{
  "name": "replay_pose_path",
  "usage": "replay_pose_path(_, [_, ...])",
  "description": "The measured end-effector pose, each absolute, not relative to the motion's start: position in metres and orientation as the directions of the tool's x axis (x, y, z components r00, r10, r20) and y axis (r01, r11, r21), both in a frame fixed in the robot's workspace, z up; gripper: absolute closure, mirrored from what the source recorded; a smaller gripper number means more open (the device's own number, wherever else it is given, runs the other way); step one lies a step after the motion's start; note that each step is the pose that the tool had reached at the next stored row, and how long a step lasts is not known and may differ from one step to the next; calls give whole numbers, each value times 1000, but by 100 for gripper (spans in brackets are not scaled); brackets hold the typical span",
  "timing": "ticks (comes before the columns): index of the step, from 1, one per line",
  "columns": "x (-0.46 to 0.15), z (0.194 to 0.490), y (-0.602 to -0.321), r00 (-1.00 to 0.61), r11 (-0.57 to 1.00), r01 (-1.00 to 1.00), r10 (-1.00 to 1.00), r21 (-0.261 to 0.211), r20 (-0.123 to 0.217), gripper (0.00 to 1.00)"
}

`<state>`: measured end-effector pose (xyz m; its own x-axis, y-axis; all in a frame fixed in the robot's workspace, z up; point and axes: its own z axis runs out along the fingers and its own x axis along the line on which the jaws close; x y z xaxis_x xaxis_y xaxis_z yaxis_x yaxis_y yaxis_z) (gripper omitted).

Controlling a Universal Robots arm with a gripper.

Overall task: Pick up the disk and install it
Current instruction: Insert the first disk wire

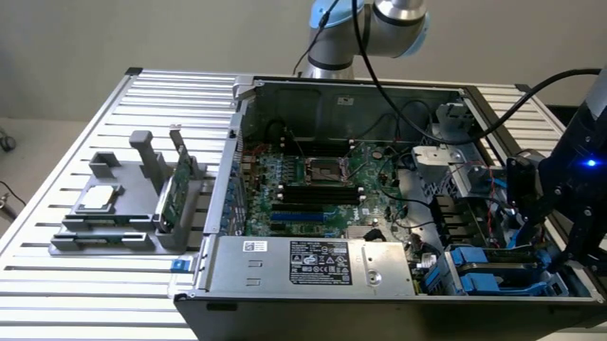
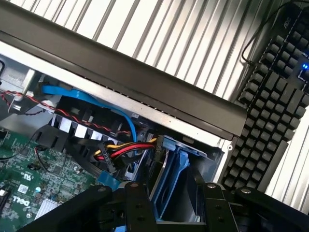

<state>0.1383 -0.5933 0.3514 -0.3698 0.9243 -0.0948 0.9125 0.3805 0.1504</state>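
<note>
Left of frame, the grey fixture (image 1: 104, 240) on the desk (image 1: 57, 284) holds a chip (image 1: 99, 197) and a green card (image 1: 170, 188). In the open case (image 1: 342, 92), at its lower right corner, the disk (image 2: 176, 186) stands on edge, my pincer (image 2: 177, 215) part open astride its blue carrier. I judge installing is in hand; the next move calls for keeping the disk square to the case.

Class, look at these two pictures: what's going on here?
A robot arm is working at an open computer case on a slatted metal table. Its end effector hangs over the drive bay at the case's front corner, on the exterior view's right, directly over the disk in its blue carrier. Whether it grips the disk cannot be told. A silver chip and a green card sit in a grey holder beside the case.
</note>
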Motion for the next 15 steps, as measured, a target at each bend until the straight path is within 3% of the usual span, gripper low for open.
replay_pose_path(6, [144,347,-593,-358,363,917,932,163,-63,55])
replay_pose_path(15, [145,340,-591,-322,326,931,945,163,-51,55])
